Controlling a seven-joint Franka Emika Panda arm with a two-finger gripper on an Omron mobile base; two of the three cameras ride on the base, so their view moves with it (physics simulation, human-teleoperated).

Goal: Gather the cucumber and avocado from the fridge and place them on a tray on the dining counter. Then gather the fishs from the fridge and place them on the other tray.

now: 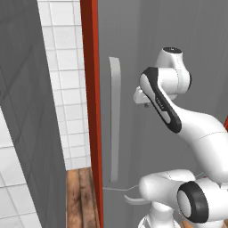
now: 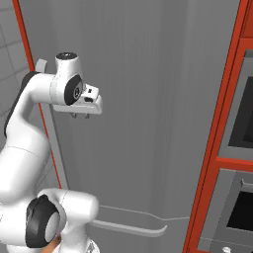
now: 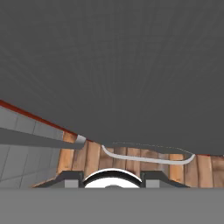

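The tall grey fridge door [image 1: 147, 40] [image 2: 148, 89] stands shut in front of me, so whatever is inside is hidden. Its long vertical handle [image 1: 115, 120] [image 2: 55, 153] runs down the door's left edge. My gripper [image 1: 144, 103] [image 2: 80, 115] hangs close to the door face, right of that handle at about its upper third, pointing down. In the hand view its fingertips [image 3: 70, 177] sit wide apart, open, with nothing between them, looking down the door [image 3: 113, 65] at the floor.
A curved lower drawer handle [image 1: 133, 198] [image 2: 128, 226] [image 3: 148, 158] crosses the fridge bottom. A red frame [image 2: 217, 123] and built-in ovens [image 2: 243, 118] stand to the right. To the left are a tiled wall [image 1: 67, 67], a grey panel [image 1: 26, 111] and wood floor [image 1: 80, 196].
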